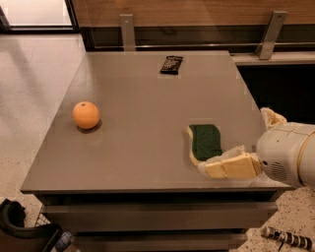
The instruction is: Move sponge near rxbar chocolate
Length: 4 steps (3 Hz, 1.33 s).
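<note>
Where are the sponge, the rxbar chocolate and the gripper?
sponge [204, 141], camera view, green scrub top.
rxbar chocolate [171, 64], camera view, middle of the wrapper.
gripper [221, 163], camera view, pale tip at the sponge's near edge.

single view, set high, tilted down and forward across the table [147, 123] from its near edge; wall [197, 12] at frame top. mid-range, whole tabletop in frame. gripper [231, 165] enters lower right, over near-right corner.
</note>
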Tool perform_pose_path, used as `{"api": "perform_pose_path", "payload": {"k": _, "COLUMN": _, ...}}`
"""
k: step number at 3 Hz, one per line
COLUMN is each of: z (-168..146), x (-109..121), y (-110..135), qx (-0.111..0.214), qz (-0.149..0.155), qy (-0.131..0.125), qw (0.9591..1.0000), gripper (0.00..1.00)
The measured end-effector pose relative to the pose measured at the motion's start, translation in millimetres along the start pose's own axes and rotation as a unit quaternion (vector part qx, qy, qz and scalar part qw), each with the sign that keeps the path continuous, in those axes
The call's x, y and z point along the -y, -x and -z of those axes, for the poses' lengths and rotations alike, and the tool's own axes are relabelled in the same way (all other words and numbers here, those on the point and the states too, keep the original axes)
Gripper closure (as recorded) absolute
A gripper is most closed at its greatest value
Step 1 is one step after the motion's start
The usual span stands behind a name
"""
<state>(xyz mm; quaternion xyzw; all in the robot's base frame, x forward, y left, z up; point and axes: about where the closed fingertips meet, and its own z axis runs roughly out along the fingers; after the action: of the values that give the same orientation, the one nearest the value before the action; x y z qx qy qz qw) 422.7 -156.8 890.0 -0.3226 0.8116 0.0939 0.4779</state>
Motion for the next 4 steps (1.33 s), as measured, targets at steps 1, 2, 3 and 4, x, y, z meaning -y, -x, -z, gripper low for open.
{"api": "perform_pose_path", "payload": {"k": 1, "z": 0, "x": 0, "y": 0, "qx": 0.000, "qz": -0.003, "qy": 0.000, "qw": 1.0000, "gripper": 0.00}}
{"api": "perform_pose_path", "payload": {"k": 2, "z": -10, "x": -6, "y": -10, "qx": 0.003, "qz": -0.025, "qy": 0.014, "qw": 0.9996, "gripper": 0.00}}
{"api": "perform_pose_path", "payload": {"k": 3, "z": -24, "x": -17, "y": -29, "qx": 0.009, "qz": -0.060, "qy": 0.028, "qw": 0.9978, "gripper": 0.00}}
{"api": "perform_pose_path", "payload": {"k": 4, "z": -37, "x": -23, "y": -34, "qx": 0.025, "qz": -0.081, "qy": 0.033, "qw": 0.9959, "gripper": 0.00}}
